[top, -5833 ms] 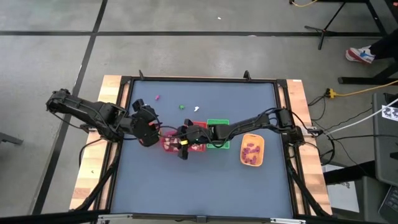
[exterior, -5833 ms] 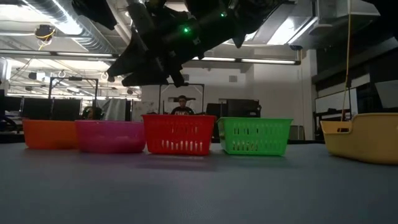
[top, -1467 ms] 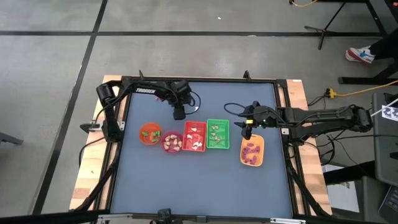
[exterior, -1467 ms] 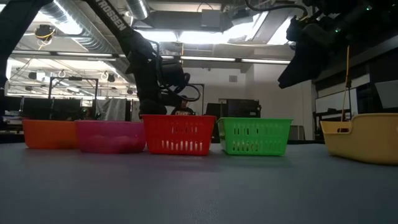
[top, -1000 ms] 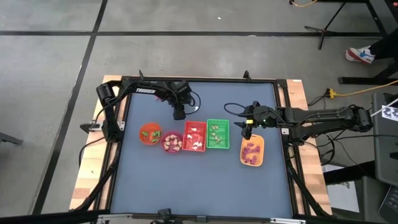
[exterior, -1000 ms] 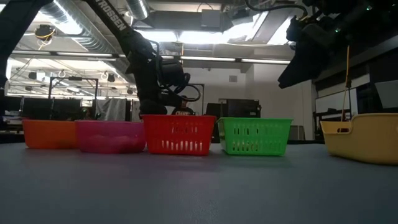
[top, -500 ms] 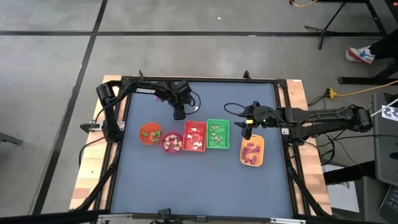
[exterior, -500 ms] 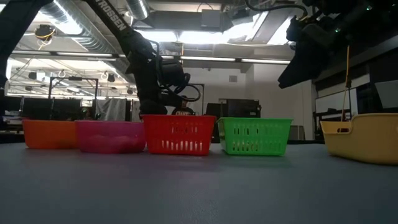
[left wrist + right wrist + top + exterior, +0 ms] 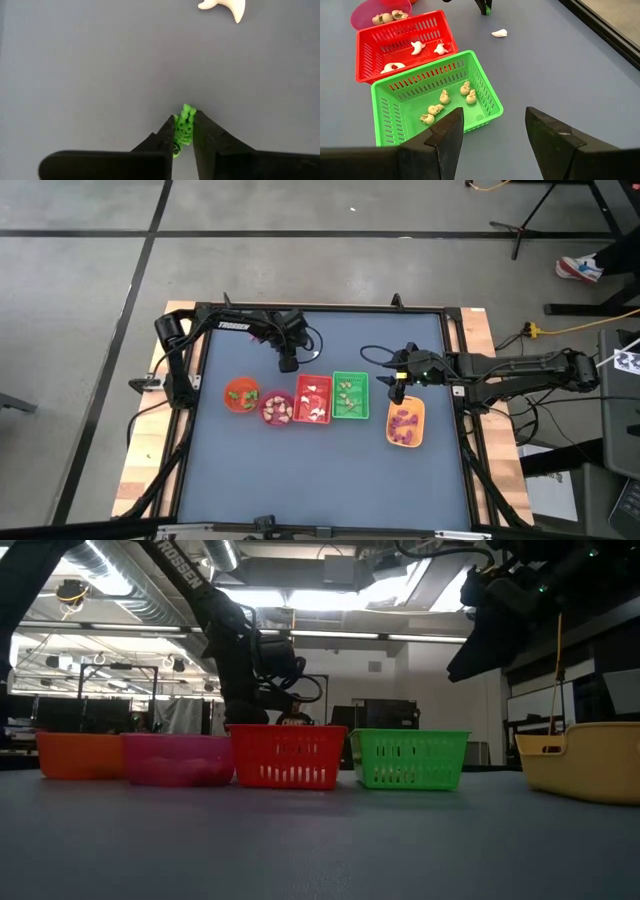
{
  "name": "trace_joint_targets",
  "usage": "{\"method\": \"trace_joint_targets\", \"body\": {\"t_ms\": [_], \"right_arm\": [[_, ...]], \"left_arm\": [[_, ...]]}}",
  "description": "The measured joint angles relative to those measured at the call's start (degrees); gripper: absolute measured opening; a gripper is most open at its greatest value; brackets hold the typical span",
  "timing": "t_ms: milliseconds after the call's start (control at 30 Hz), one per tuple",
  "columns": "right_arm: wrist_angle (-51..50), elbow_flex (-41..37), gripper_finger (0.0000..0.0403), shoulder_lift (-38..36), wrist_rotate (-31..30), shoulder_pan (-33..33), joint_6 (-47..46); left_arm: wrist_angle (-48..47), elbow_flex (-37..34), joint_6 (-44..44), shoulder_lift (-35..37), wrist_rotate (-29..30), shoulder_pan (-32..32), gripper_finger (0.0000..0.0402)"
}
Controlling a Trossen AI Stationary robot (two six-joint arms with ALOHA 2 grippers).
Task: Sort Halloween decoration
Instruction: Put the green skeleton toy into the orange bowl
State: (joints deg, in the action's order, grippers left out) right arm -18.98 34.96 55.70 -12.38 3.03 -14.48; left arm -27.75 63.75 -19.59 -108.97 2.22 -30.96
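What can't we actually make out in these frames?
- Low view: contents of the red basket and green basket, hidden by their walls.
- High view: green trinket in the left gripper, too small.
- Left wrist view: white trinket, cut off by the edge.

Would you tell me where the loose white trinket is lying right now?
The white trinket lies on the bare table beyond the red basket, a little way from the left pincer, which pinches a green trinket.
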Motion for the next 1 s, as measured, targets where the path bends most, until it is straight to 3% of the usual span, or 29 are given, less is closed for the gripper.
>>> {"method": "trace_joint_targets", "body": {"t_ms": [333, 533, 1000], "right_arm": [[-0.01, 0.0, 0.0211, 0.0, 0.0, 0.0, 0.0], [0.0, -0.01, 0.0211, 0.0, 0.0, 0.0, 0.0], [-0.02, -0.02, 0.0211, 0.0, 0.02, -0.04, -0.1]], "left_arm": [[-0.23, -0.04, 1.08, 1.04, -0.08, 0.18, 0.0028], [-2.96, -0.24, 1.51, 6.14, 1.73, 0.74, 0.0028], [-29.98, -0.11, 14.1, 20.26, -0.43, 7.74, 0.0029]]}}
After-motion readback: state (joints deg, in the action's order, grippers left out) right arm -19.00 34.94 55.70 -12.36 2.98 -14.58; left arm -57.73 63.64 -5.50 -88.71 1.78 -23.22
